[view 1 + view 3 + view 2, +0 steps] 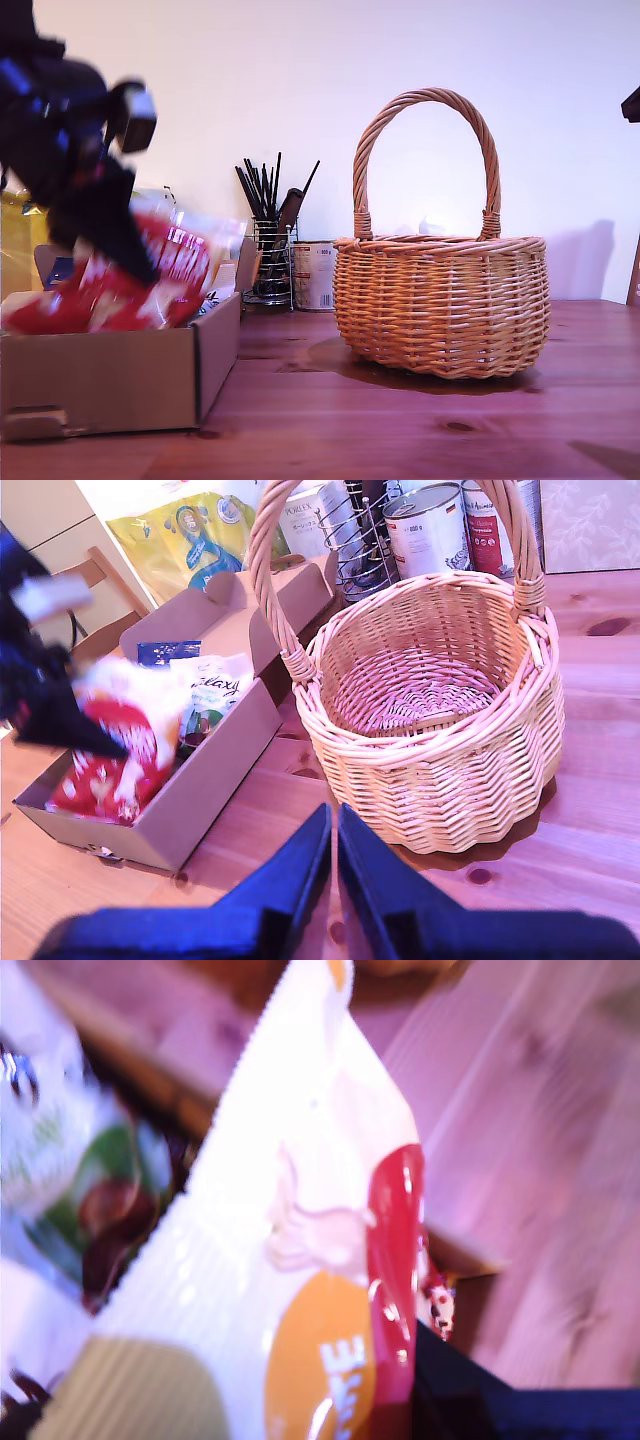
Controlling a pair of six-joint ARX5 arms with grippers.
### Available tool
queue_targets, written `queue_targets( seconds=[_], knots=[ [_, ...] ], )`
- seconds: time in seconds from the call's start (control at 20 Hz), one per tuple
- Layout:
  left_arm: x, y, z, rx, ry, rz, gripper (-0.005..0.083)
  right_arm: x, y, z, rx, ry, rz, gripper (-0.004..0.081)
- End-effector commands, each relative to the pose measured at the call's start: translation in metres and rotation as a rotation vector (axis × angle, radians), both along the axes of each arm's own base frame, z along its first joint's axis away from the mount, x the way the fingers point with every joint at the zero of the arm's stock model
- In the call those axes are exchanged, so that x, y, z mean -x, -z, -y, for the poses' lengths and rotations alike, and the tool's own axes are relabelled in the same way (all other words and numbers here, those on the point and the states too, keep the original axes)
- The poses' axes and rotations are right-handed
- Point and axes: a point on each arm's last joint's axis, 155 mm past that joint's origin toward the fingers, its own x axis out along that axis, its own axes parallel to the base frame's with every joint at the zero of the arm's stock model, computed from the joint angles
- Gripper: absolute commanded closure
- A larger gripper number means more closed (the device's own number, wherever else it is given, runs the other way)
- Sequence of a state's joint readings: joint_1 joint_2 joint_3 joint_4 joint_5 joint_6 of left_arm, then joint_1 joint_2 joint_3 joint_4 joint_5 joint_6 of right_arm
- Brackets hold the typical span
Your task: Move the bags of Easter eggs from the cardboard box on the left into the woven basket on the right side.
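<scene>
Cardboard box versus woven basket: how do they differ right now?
The shallow brown cardboard box is rectangular and holds sweet bags; the round tan wicker basket is deeper, has an arched handle, and is empty. My first gripper works at the box; none is at the basket. Both stand on the wooden table.

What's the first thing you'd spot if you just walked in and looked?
The big wicker basket with its tall arched handle, standing empty on the wooden table toward the exterior view's right. Next, the blurry red-and-white sweet bag that my first tool grips over the cardboard box at that view's left.
</scene>
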State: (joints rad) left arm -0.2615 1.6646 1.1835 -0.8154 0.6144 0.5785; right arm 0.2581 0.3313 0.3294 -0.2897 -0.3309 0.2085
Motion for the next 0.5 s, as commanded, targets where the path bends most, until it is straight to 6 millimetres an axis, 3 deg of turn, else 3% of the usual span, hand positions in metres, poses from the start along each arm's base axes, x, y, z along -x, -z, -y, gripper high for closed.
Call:
queue_targets(
  seconds=[0.0, 0.1, 0.2, 0.45],
  knots=[
    [0.004, -0.019, 0.018, 0.079, 0.026, -0.002, 0.075, 0.001, -0.005, -0.002, -0.002, -0.011, 0.015, 0.0782],
    [0.01, -0.038, 0.039, 0.17, 0.073, -0.006, 0.075, 0.001, -0.005, -0.002, -0.002, -0.011, 0.014, 0.0782],
    [0.012, -0.043, 0.05, 0.194, 0.108, 0.014, 0.075, 0.001, -0.005, -0.002, -0.002, -0.011, 0.015, 0.0782],
    [0.019, -0.051, 0.061, 0.25, 0.133, -0.005, 0.075, 0.001, -0.005, -0.002, -0.002, -0.011, 0.015, 0.0782]
  ],
)
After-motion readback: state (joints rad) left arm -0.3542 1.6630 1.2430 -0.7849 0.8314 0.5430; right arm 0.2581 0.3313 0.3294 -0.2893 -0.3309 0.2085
